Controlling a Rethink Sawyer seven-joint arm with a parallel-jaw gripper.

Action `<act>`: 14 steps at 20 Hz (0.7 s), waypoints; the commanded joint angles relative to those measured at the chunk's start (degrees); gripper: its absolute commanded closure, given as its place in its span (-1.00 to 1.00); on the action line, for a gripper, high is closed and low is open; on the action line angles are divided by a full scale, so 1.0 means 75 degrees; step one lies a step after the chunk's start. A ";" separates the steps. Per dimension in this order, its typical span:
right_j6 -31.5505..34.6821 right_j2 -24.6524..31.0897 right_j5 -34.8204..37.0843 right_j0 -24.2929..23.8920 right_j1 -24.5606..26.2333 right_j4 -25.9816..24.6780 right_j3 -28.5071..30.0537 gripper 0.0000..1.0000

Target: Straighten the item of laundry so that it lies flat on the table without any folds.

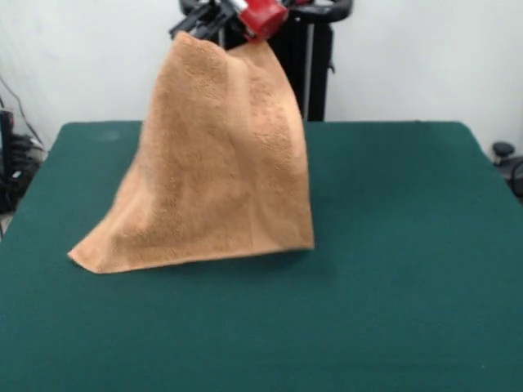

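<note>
Towel hung straight below your pincer, which looked clamped on its top edge, though the jaws were partly hidden. Its lower hem hung just above the table, trailing toward the picture's left, so you had no slack there.

Towel hangs from gripper, lower edge just above table.
</note>
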 commanded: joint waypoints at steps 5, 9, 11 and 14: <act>0.0878 0.0857 0.0272 -0.0502 -0.0882 -0.0903 0.0339 1.00; 0.0873 0.0935 0.0307 -0.0611 -0.1010 -0.1043 0.0349 1.00; 0.0841 0.0985 0.0395 -0.0697 -0.1154 -0.1188 0.0324 1.00; 0.0708 0.1026 0.0633 -0.0832 -0.1452 -0.1478 0.0216 1.00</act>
